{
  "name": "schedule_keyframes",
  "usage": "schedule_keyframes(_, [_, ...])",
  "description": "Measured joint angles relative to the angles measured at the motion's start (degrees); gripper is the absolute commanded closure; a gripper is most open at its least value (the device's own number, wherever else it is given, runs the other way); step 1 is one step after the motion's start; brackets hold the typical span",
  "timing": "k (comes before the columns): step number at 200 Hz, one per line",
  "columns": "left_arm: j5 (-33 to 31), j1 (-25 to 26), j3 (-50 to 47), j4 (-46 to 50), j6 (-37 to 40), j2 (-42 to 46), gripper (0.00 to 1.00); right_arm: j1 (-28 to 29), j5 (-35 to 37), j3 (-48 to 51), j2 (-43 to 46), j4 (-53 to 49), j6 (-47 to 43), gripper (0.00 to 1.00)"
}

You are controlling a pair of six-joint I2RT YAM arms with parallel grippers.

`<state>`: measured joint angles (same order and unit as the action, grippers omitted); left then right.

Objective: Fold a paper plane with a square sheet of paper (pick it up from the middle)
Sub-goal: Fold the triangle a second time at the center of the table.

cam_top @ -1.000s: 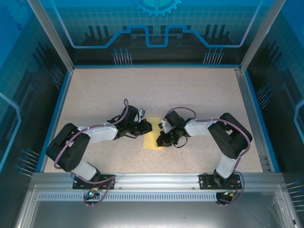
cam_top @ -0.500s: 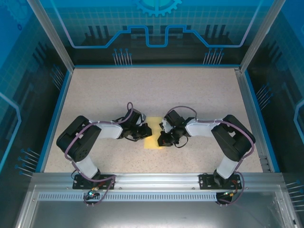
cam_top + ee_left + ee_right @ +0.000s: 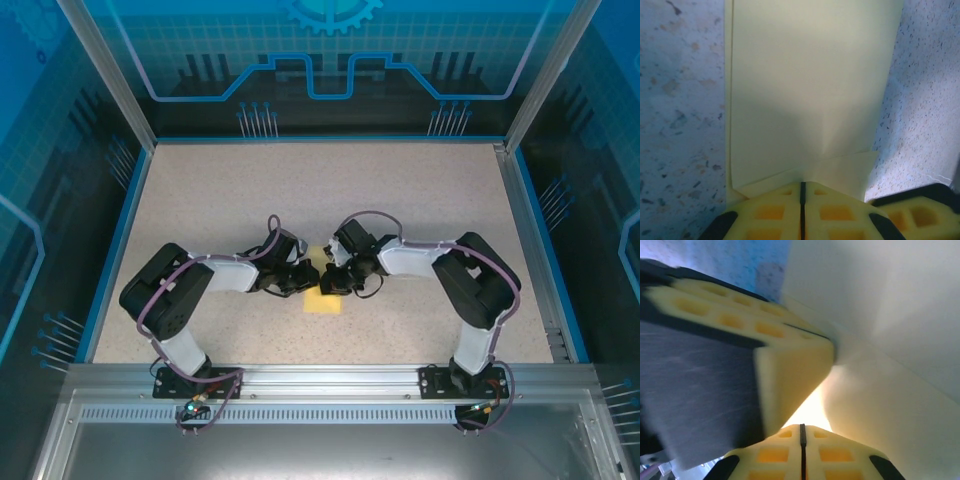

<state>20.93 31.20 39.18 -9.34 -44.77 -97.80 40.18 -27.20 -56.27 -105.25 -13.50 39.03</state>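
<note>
Pale-yellow thin sheet of paper (image 3: 322,303), part-folded, lay mid-table (image 3: 420,200) btwn the arms. In the last sec the right gripper (image 3: 801,427) slid left to meet the left gripper (image 3: 801,186) over the sheet's middle. Both were closed tight, tips on paper; pinched or not, can't tell. Prob. pressing a crease.

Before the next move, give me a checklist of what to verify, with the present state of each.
1. Left jaws shut: ok, pads meet over the paper.
2. Right jaws shut: ok, pads pressed together.
3. Paper lying on the table, midway between the arms: ok.
4. Paper pinched by either jaws: cannot tell.
5. Folded flap at the paper's near edge, left wrist view: ok.
6. Room between the two jaws: not ok, they crowd together over the paper.
</note>
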Motion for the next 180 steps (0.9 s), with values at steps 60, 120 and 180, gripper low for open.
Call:
schedule_keyframes(60, [0.20, 0.00, 0.00, -0.07, -0.07, -0.04, 0.91, -0.20, -1.05, 1.70, -1.27, 2.43, 0.00, 0.91])
schedule_keyframes(120, [0.20, 0.00, 0.00, -0.07, -0.07, -0.04, 0.92, -0.31, -1.20, 6.10, 1.68, 4.20, 0.17, 0.89])
schedule_keyframes(180, [0.55, 0.00, 0.17, -0.42, -0.07, -0.42, 0.93, -0.85, -1.79, 10.78, 4.70, 7.50, 1.31, 0.88])
